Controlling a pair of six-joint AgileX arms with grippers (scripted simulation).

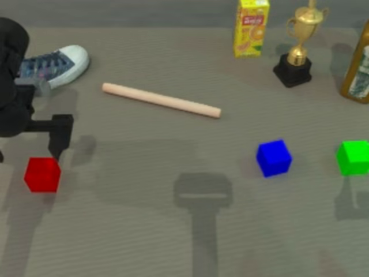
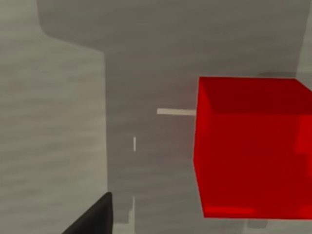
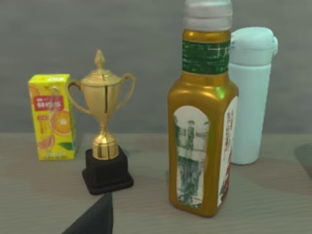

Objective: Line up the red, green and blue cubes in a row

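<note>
Nearest the front edge in the top view, at the surface's far left, you have the red cube (image 1: 42,174); the left gripper (image 1: 59,138) hangs just behind and beside it, not touching. The left wrist view fills with the red cube (image 2: 251,148) and shows only one dark fingertip (image 2: 95,217), so you cannot tell whether the jaws are apart or together. Further right and slightly farther back sit the blue cube (image 1: 273,157) and, at the right edge, the green cube (image 1: 353,157), roughly level with each other and well apart from the red one. Judge all three as light, rigid, matte blocks: they should not deform or crush, and the plain faces should give fair friction. Take each by two opposite vertical faces, centred, with the jaws squared to those faces so the cube does not twist on closing. A cube has no long axis; note instead that the blue cube sits slightly rotated against the surface's edges, so align the jaws to the faces, not to the surface. Behind the cubes lies a wooden rod (image 1: 161,100), with a sneaker (image 1: 55,64) at far left. At the back stand a juice carton (image 1: 251,27), a trophy (image 1: 298,43) and a bottle (image 1: 359,63). The right gripper is out of the top view; its wrist view faces the bottle (image 3: 202,131) and shows one fingertip (image 3: 95,217), so its jaws cannot be told.
</note>
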